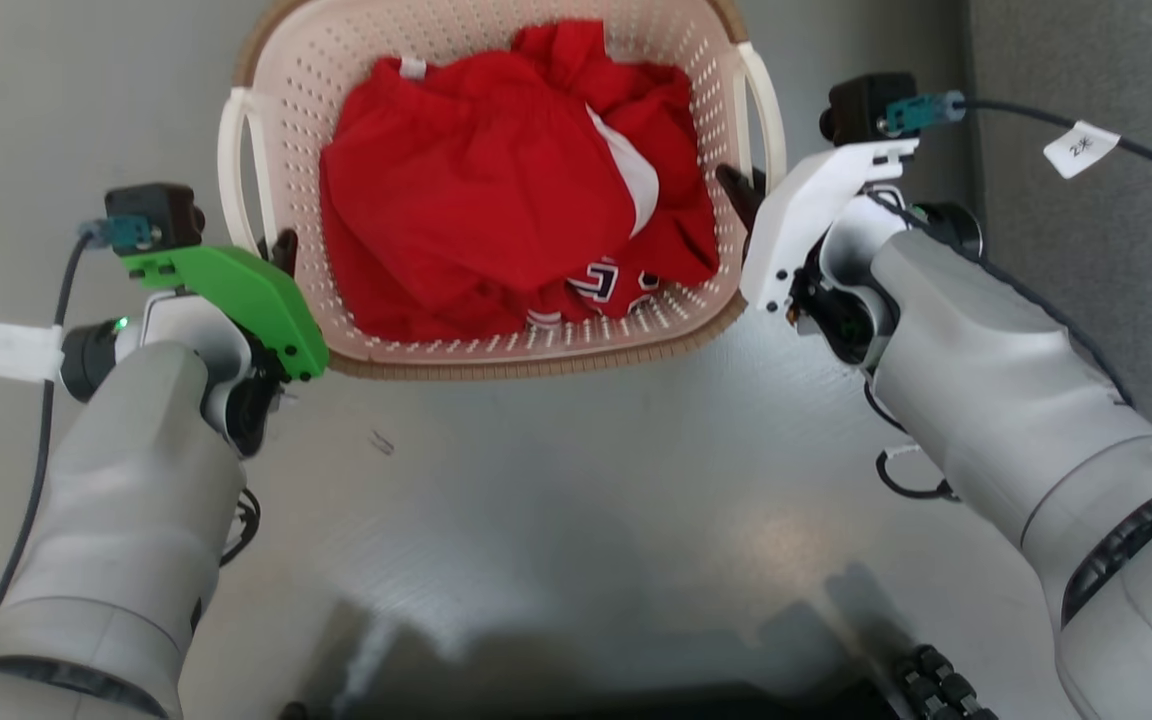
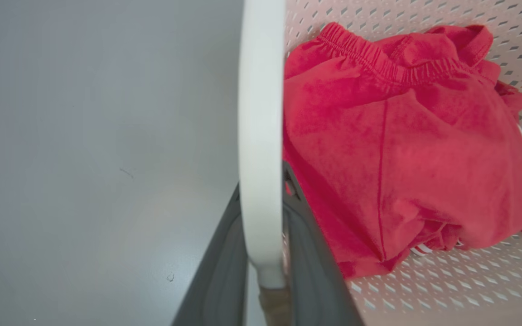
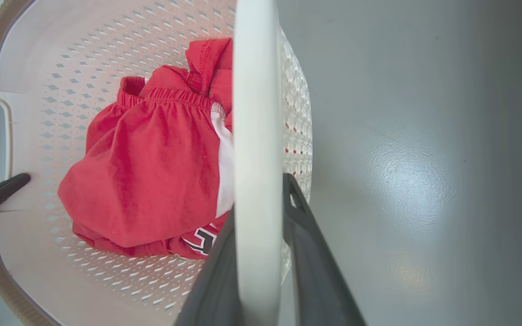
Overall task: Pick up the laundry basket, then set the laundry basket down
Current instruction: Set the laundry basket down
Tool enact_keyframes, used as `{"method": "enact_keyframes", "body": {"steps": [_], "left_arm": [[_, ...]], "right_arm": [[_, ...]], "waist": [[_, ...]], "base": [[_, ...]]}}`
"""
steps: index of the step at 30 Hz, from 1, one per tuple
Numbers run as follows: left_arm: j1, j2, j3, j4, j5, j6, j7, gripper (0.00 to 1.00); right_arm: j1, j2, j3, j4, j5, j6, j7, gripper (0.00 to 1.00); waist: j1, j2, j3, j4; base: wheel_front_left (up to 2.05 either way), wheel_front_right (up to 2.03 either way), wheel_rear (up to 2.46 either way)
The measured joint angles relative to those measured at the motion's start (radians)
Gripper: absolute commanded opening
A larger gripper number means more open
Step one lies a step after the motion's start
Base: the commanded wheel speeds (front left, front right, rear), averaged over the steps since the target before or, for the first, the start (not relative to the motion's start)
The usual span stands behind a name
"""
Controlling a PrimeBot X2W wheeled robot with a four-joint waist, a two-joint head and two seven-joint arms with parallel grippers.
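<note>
Head view: laundry basket [image 1: 496, 350] is seen dead ahead on the grey floor [image 1: 576, 480], between the two arms, loaded with red clothes [image 1: 496, 190].
Floor contact: cannot be told; no gap or shadow under the rim is resolved.
Left wrist view: left handle [image 2: 261, 136] is seen running between the fingers of the left gripper [image 2: 263, 181]; jaws are pressed onto it from both sides.
Right wrist view: right handle [image 3: 256, 136] is pinched the same way by the right gripper [image 3: 261, 194].
Key relation: each handle bar is laid along its own gripper's fingers, with the basket body inboard of both.
Symmetry: both arms are placed about equally far up the basket; neither is nearer.
Step judged: two-handed grasp is made, so the lift or carry is in hand.
Next move: arms are to be moved together and level, or the load is tipped.
</note>
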Motion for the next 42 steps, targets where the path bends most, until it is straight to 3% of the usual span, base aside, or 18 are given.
{"method": "enact_keyframes", "body": {"steps": [20, 42], "left_arm": [[-0.086, 0.012, -0.001, 0.014, 0.014, -0.001, -0.052, 0.0], [-0.132, 0.004, -0.005, 0.038, 0.023, -0.005, -0.105, 0.0]], "right_arm": [[-0.078, 0.0, -0.01, 0.003, 0.01, 0.0, -0.058, 0.0], [-0.11, 0.002, -0.007, 0.02, 0.02, 0.003, -0.129, 0.0]], "waist": [[0.0, 0.0, 0.131, 0.004], [-0.0002, 0.0, 0.182, 0.012]], "base": [[0.0, 0.0, 0.0], [0.0, 0.0, 0.0]]}}
